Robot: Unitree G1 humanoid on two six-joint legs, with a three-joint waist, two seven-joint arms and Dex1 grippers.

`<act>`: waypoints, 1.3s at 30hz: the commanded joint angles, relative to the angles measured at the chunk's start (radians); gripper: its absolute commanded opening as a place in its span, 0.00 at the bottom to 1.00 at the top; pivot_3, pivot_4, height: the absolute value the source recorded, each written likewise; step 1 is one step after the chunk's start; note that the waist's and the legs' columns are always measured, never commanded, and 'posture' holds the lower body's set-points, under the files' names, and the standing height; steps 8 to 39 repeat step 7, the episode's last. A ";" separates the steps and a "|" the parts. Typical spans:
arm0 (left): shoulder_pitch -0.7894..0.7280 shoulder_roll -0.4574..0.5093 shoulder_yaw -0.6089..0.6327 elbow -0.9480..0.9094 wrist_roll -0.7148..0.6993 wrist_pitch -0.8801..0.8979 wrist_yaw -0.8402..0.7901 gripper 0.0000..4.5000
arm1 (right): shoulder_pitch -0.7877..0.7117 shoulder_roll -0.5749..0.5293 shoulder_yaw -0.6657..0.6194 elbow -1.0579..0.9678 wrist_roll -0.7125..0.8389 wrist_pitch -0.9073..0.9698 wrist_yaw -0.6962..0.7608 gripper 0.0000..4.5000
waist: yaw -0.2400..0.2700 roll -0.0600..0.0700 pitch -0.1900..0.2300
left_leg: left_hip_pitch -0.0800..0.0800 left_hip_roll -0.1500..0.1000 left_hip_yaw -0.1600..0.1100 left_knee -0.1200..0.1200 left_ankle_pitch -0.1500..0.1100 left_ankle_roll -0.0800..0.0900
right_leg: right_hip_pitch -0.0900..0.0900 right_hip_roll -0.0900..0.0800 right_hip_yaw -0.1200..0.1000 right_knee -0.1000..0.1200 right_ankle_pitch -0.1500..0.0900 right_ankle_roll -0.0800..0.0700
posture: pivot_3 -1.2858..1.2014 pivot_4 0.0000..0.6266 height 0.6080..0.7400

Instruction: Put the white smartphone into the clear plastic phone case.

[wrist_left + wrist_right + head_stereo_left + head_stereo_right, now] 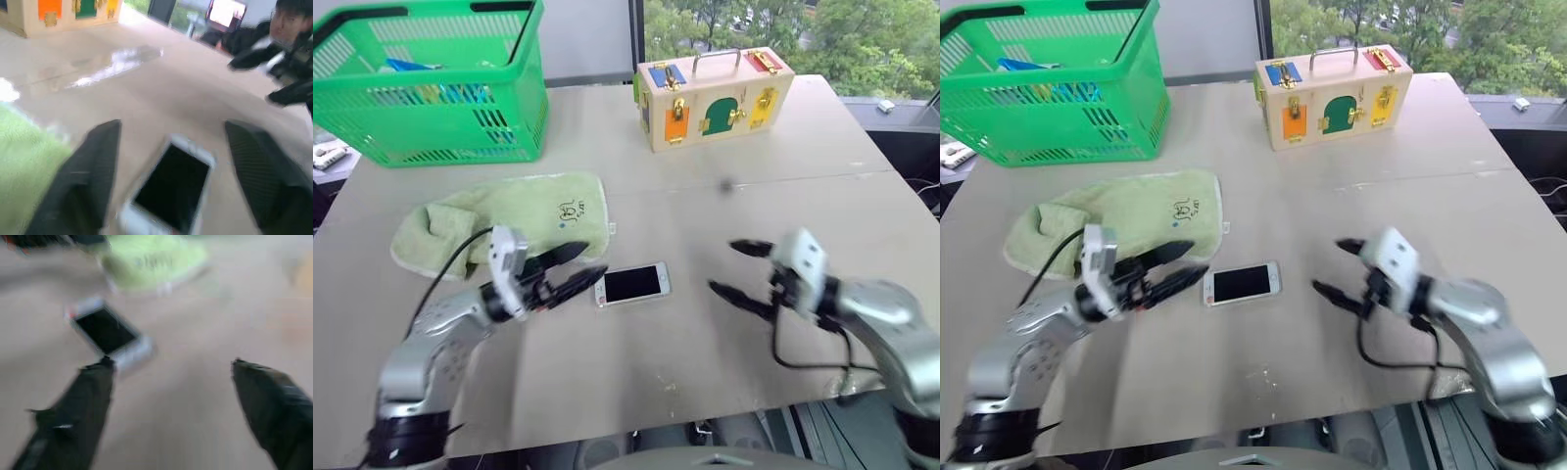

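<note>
The white smartphone [631, 284] lies flat on the beige table [705, 196], screen up, near the front middle. My left gripper [597, 259] hovers open just left of the phone, its fingers pointing at it and apart from it. In the left wrist view the phone [171, 188] sits between the spread fingers [93, 176]. My right gripper [722, 265] is open a short way to the phone's right, holding nothing. From the right wrist the phone [105, 330] lies beyond one fingertip [98, 382]. I cannot make out the clear plastic phone case.
A crumpled green towel [509, 220] lies just behind the left gripper. A green basket [431, 78] stands at the back left and a wooden latch box [710, 93] at the back middle. A person [283, 29] sits beyond the table. The table's front edge is close.
</note>
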 commanded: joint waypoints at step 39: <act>0.278 0.094 0.209 -0.039 -0.002 -0.018 -0.092 0.99 | 0.303 -0.099 -0.303 -0.084 0.095 -0.092 0.078 1.00 | 0.000 0.000 0.003 | 0.003 0.001 -0.001 0.001 0.000 -0.001 | 0.002 0.000 0.000 0.000 -0.002 -0.004 | 0.52 0.24 1.00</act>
